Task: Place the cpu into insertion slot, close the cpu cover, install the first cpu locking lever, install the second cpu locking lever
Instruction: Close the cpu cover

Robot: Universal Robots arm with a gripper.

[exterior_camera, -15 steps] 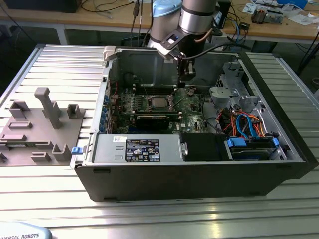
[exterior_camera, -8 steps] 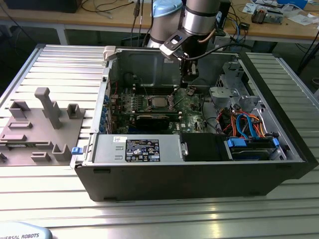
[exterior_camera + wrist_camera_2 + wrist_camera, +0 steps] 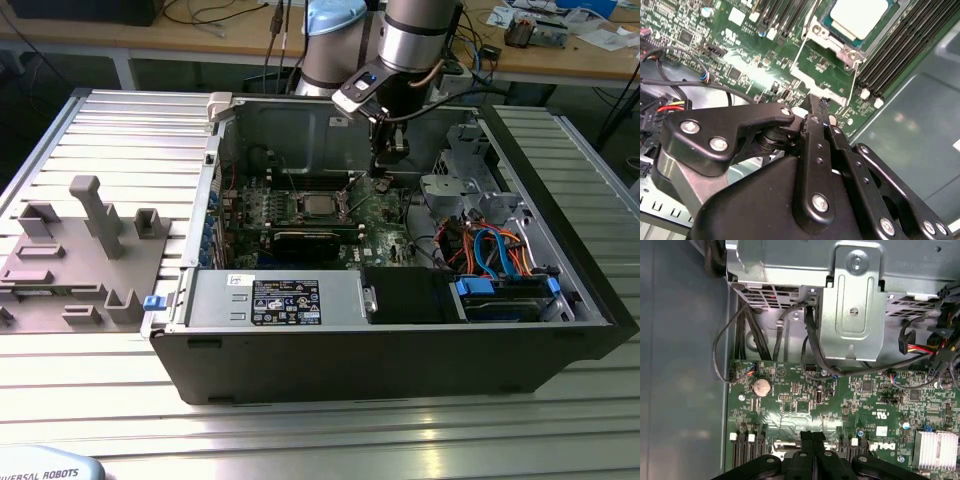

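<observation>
The gripper point(image 3: 384, 172) hangs inside the open computer case point(image 3: 400, 345), low over the green circuit board point(image 3: 388, 218). In both wrist views its black fingers point(image 3: 815, 125) are pressed together along a thin seam, with nothing seen between them. The cpu point(image 3: 319, 206) lies on the board toward the exterior view's left of the gripper, near it but clearly apart and untouched. In the second wrist view the cpu point(image 3: 860, 17) shows its dull silver top beyond the gripper's point(image 3: 816, 102) tips. It sits flat in the insertion slot point(image 3: 835, 44), whose silver rim lies between chip and gripper. Long black memory slots point(image 3: 900, 45) run along both sides of the chip. In the first wrist view the gripper point(image 3: 812, 436) points over the board toward a round silver battery point(image 3: 761, 386) and a grey metal cage point(image 3: 852, 305). The case stands on a ribbed metal surface point(image 3: 300, 435)
</observation>
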